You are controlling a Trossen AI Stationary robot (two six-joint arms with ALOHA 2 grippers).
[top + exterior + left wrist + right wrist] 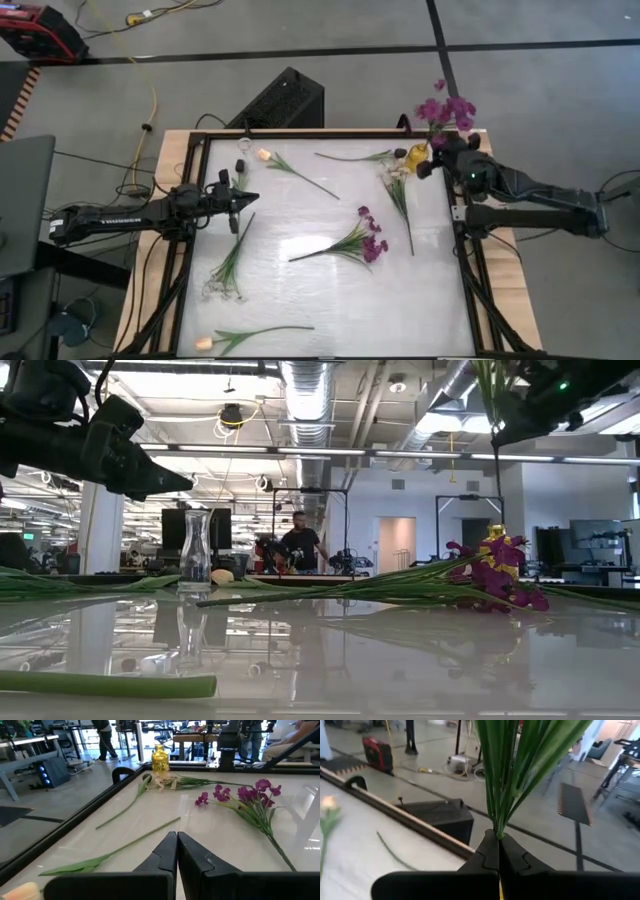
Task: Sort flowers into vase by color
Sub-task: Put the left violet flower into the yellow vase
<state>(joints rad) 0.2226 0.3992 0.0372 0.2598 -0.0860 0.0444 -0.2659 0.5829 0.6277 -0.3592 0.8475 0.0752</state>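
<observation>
Closed on green stems, the right gripper (498, 851) holds a purple flower bunch (447, 110) just above the gold vase (417, 156). Well left of that vase, the left gripper (243, 199) hovers pinched together and empty, with another purple sprig (358, 240) lying between them.

Your two arms are dark, slim and jointed, the left arm (120, 215) bearing white lettering along its link. A small green light glows on the right arm (520, 185) near its wrist. Each claw ends in two black, tapered, angular fingers (197, 862).
</observation>
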